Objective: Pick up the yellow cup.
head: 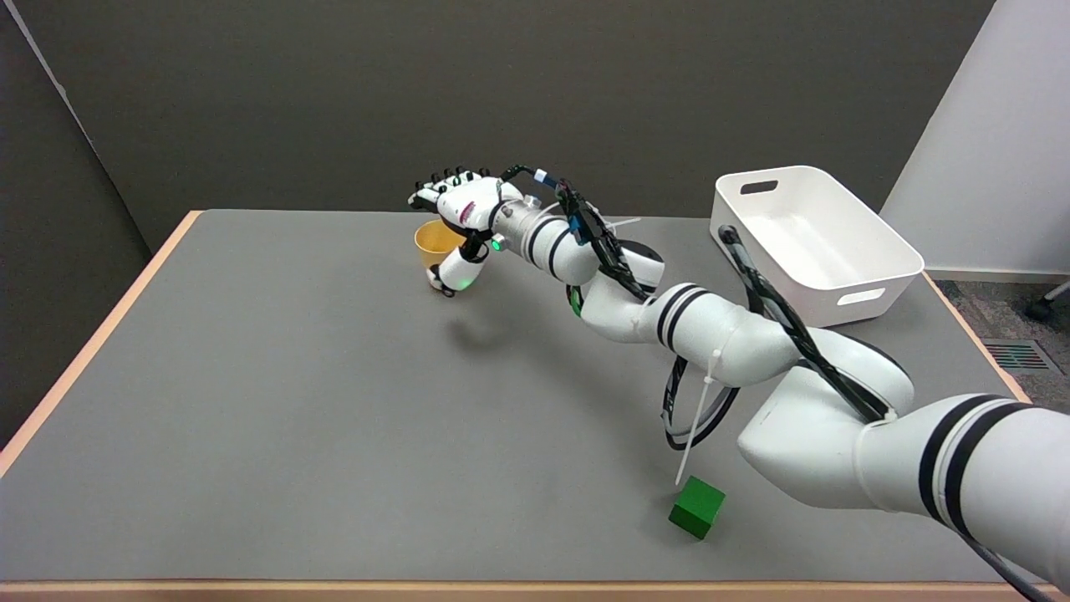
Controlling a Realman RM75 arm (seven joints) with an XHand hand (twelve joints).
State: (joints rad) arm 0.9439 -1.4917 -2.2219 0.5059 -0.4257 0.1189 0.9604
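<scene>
Right hand (461, 219) sat at the yellow cup (435, 242), far table (251, 401) centre, about 12 o'clock. Fingers (443, 180) arched over the rim, thumb down the cup's near side; firm clamp or not, couldn't tell. Cup upright. White bin (815, 242) at 2 o'clock, green cube (697, 507) at 5.

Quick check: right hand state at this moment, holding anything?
Right hand: around the yellow cup, thumb in front and fingers behind; whether it actually grips cannot be told.
</scene>
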